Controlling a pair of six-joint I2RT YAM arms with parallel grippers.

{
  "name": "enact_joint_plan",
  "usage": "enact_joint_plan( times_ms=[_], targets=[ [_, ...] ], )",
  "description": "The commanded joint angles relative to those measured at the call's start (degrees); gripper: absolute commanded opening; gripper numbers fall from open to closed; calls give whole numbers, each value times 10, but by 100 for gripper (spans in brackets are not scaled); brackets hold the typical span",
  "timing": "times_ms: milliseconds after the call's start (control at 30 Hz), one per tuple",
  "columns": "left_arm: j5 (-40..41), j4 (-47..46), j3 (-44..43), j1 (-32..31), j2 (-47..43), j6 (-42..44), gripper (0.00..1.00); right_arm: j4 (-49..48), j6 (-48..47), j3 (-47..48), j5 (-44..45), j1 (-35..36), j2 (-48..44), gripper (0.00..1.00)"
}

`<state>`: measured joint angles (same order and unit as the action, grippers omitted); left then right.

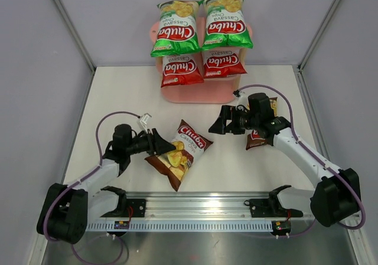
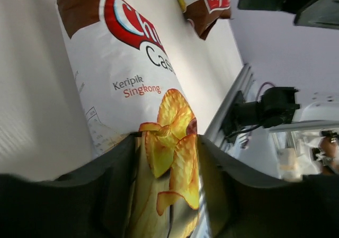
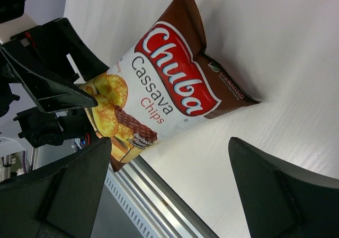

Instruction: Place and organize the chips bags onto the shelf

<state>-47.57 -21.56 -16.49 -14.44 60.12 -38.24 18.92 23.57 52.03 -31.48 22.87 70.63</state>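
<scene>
The pink shelf (image 1: 195, 94) stands at the back centre. Two green chips bags (image 1: 175, 28) (image 1: 226, 22) lie on its top board and two red bags (image 1: 181, 70) (image 1: 224, 62) on the board below. My left gripper (image 1: 168, 149) is partly open around the near-left edge of a dark brown bag (image 1: 184, 150) lying on the table; in the left wrist view the bag (image 2: 132, 73) runs in between my fingers (image 2: 100, 195). My right gripper (image 1: 226, 121) is open and empty, right of that bag, which also shows in the right wrist view (image 3: 159, 97). A second brown bag (image 1: 257, 138) lies partly hidden under my right arm.
A metal rail (image 1: 201, 209) runs along the near edge, with both arm bases on it. Grey enclosure walls (image 1: 35, 70) stand on the left, right and back. The white tabletop (image 1: 124, 94) is bare between the arms and the shelf.
</scene>
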Motion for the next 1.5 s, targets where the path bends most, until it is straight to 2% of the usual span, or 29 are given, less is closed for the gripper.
enact_joint_plan(
  times_ms=[0, 67, 100, 133, 200, 367, 600, 633, 733, 767, 800, 1033, 1167, 1233, 1467],
  targets=[
    [31, 118, -52, -16, 10, 47, 67, 7, -18, -3, -16, -1, -33, 99],
    [55, 152, -66, -33, 9, 64, 78, 9, -20, -6, -22, -1, -48, 99],
    [81, 187, -71, -38, 12, 70, 95, 10, -20, -8, -26, -1, -52, 99],
    [95, 204, -77, -42, 16, 83, 99, 9, -19, -11, -27, -1, -57, 99],
    [139, 255, -95, -48, 25, 92, 99, 9, -21, -13, -33, -1, -67, 99],
    [178, 352, -153, -70, 97, 127, 99, 27, -33, -11, -47, -1, -81, 99],
    [44, 262, -134, -103, 157, 94, 99, 25, -35, -21, -69, -1, -109, 100],
    [41, 256, -132, -105, 166, 91, 98, 22, -33, -25, -72, -1, -113, 99],
    [48, 247, -130, -107, 186, 85, 83, 22, -34, -26, -76, -1, -121, 99],
    [48, 243, -130, -107, 185, 80, 75, 22, -35, -27, -76, -1, -124, 99],
    [53, 236, -130, -108, 178, 76, 53, 23, -37, -27, -75, -1, -124, 99],
    [28, 191, -145, -110, 114, 68, 41, 17, -32, -27, -61, -1, -136, 100],
    [-18, 123, -142, -113, 90, 83, 34, -8, -14, -35, -29, -1, -141, 99],
    [-23, 104, -140, -118, 83, 86, 27, -18, -4, -38, -23, -2, -145, 99],
    [-74, 0, -133, -159, 67, 96, 27, 32, -40, 5, -24, -1, -156, 99]
  ],
)
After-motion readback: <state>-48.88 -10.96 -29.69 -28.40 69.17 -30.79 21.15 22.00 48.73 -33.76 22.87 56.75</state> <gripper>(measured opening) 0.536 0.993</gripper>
